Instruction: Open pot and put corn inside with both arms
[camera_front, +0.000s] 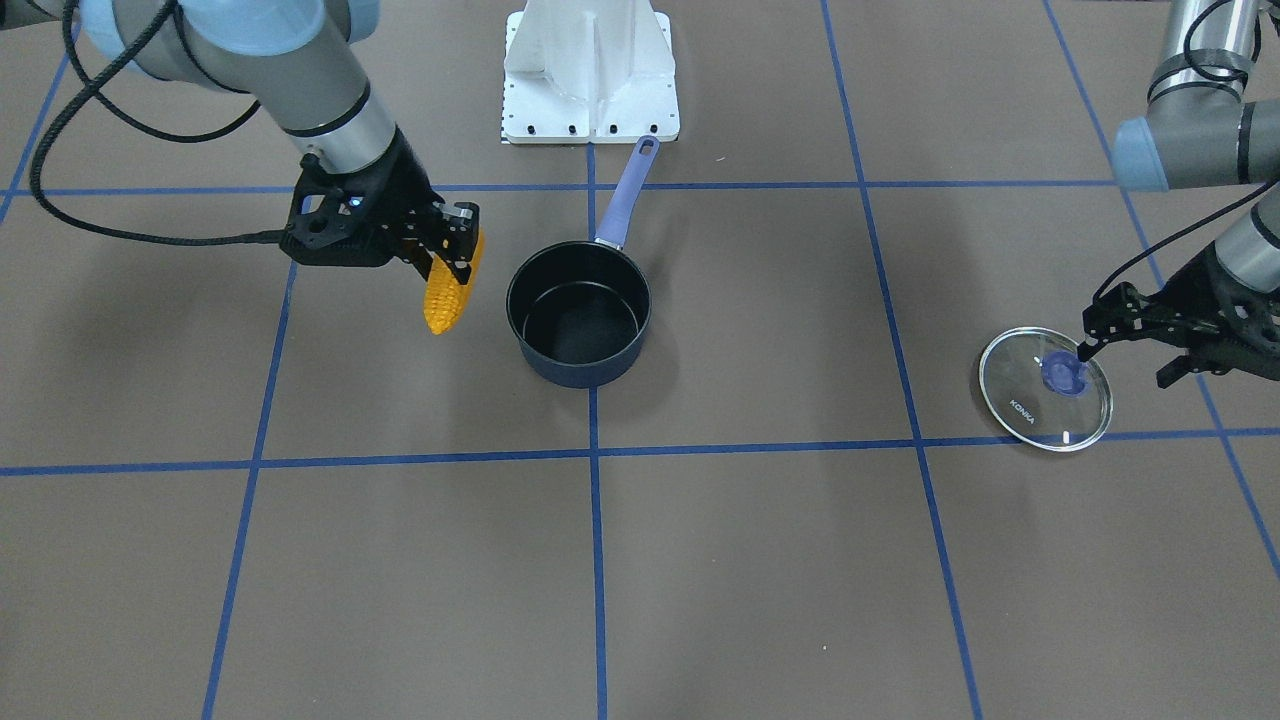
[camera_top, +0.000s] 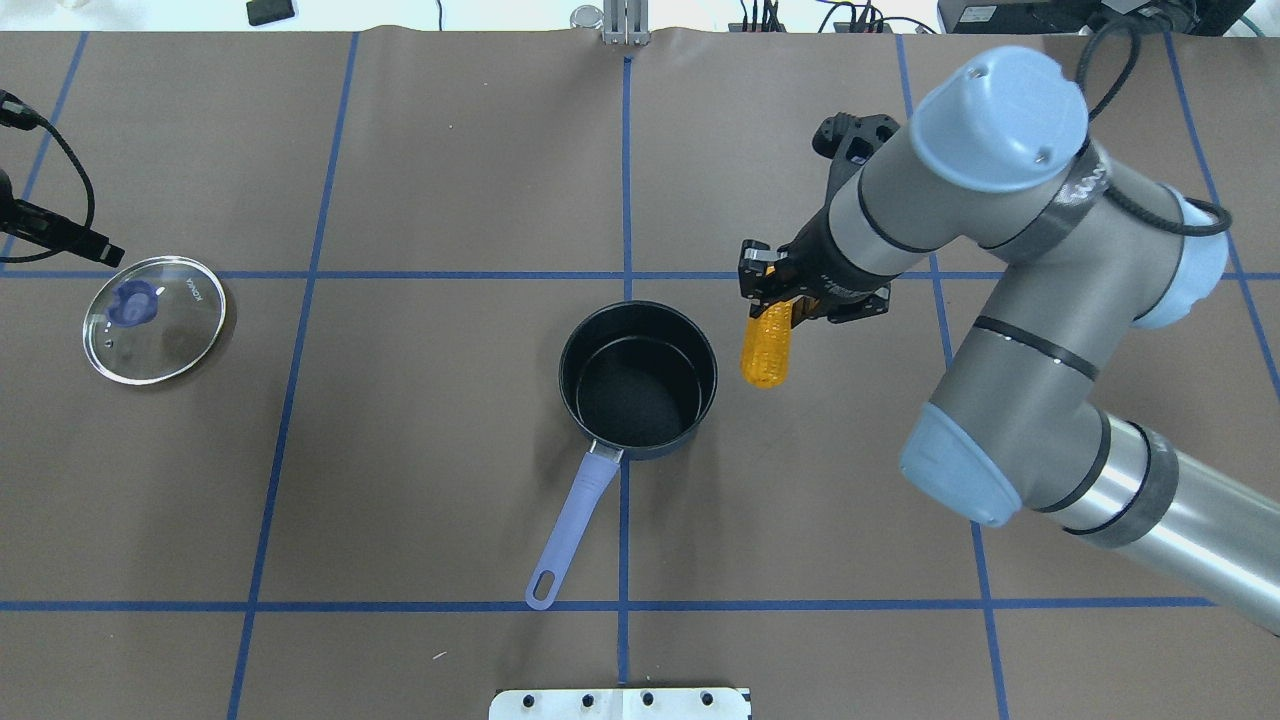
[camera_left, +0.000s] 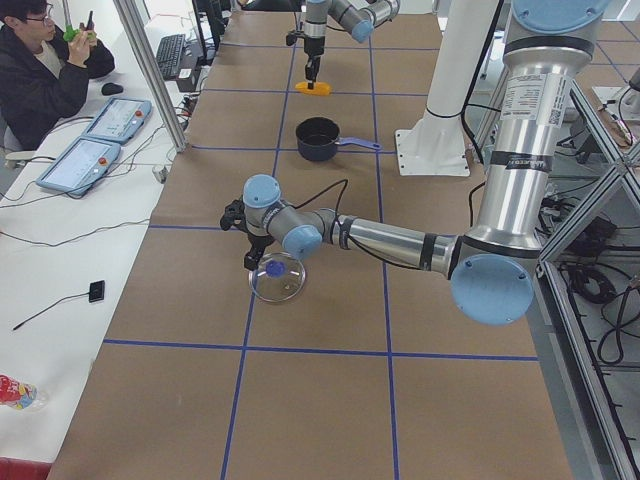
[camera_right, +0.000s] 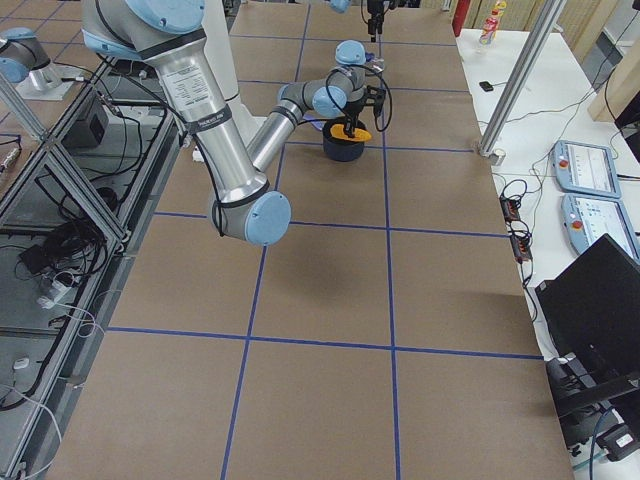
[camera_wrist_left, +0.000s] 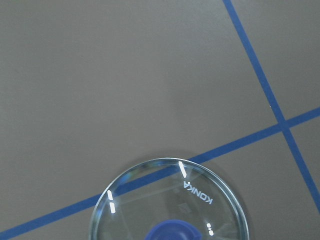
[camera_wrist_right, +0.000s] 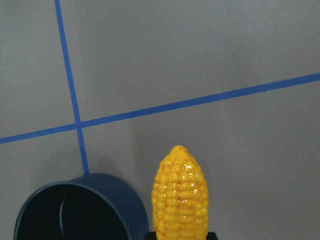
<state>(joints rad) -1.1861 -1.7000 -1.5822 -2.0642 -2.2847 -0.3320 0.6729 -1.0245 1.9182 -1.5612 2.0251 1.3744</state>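
The dark pot stands open and empty at the table's middle, its lavender handle pointing toward the robot's base. My right gripper is shut on the orange-yellow corn, which hangs tip down just beside the pot's rim, not over it. The right wrist view shows the corn next to the pot. The glass lid with its purple knob lies flat on the table far to the robot's left. My left gripper is open by the lid's knob.
The white base stand sits behind the pot's handle. Blue tape lines cross the brown table cover. An operator and teach pendants are at a side desk beyond the table's far edge.
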